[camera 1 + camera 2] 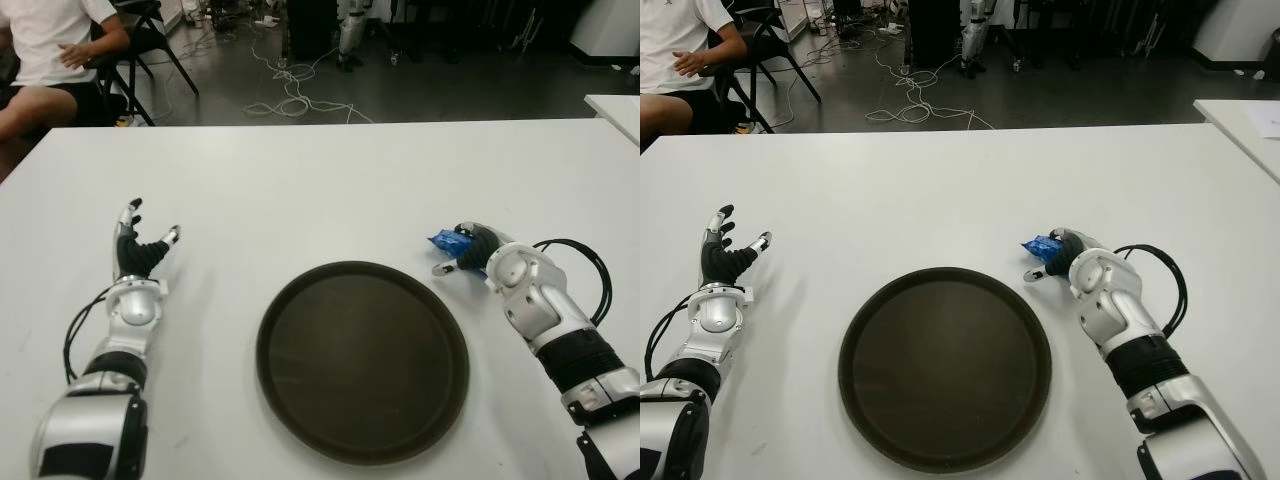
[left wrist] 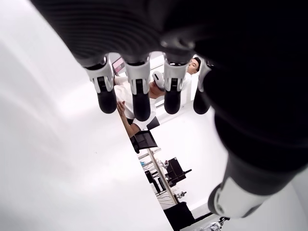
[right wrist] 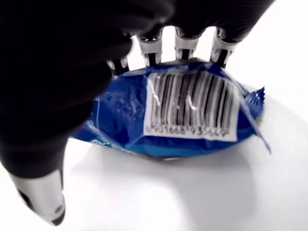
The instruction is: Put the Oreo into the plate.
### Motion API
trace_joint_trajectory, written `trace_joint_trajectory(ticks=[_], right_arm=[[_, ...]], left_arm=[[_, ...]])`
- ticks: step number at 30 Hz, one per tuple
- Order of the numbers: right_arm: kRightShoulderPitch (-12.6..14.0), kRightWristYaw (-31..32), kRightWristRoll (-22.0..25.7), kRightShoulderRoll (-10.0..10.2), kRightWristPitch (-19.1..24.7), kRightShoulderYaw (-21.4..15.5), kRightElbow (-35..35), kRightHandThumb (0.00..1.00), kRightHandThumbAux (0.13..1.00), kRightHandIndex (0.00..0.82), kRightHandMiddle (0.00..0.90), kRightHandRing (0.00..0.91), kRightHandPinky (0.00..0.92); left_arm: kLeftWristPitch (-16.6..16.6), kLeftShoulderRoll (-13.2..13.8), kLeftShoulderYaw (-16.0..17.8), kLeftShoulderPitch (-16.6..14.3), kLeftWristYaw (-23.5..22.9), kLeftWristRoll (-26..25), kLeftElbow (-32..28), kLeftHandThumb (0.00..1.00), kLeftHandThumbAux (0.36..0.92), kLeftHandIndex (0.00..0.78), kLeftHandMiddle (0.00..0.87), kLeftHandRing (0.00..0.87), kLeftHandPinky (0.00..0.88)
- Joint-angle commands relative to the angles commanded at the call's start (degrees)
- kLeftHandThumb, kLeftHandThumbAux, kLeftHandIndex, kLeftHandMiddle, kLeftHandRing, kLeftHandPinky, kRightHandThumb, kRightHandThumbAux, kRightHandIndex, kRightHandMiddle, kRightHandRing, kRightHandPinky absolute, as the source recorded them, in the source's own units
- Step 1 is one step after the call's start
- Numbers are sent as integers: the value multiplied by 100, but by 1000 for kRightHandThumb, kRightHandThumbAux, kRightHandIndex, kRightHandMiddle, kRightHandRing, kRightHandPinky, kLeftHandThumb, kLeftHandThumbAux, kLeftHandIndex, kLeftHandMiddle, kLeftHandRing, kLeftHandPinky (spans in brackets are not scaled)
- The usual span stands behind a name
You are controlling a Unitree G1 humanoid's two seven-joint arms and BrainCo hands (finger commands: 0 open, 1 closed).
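Oreo packet (image 3: 183,113): blue wrapper, barcode up, on the white table (image 1: 330,180) just beyond the plate's right rim, long axis roughly crosswise to the fingers
Right hand (image 1: 470,250): over the packet, four fingers (image 3: 185,45) curled past its far edge, thumb on the near side; wrapped around it, lift not evident
Plate (image 1: 300,400): dark, round, toward the robot's left of the packet
Left hand (image 1: 140,250): fingers spread, holding nothing, well left of the plate
Nearer hand: right

Oreo (image 3: 187,113) wrapper glossy plastic; plate (image 1: 362,360) dark matt; table (image 1: 330,180) smooth white.
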Motion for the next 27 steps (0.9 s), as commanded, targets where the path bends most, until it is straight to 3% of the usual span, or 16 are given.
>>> trace_joint_trajectory(ticks=[11,27], right_arm=[[-52,-258,-233,82,-234,191,289,0,726,74,108,60,0],[-100,-301,-337,191,-57,222,330,0,722,64,106,59,0]], left_arm=[[-37,-3,-26,8,46,36,-15,0,772,65,100,86,66],[-105,-8,-5,23,0,3,-26,0,799,65,102,87,74]])
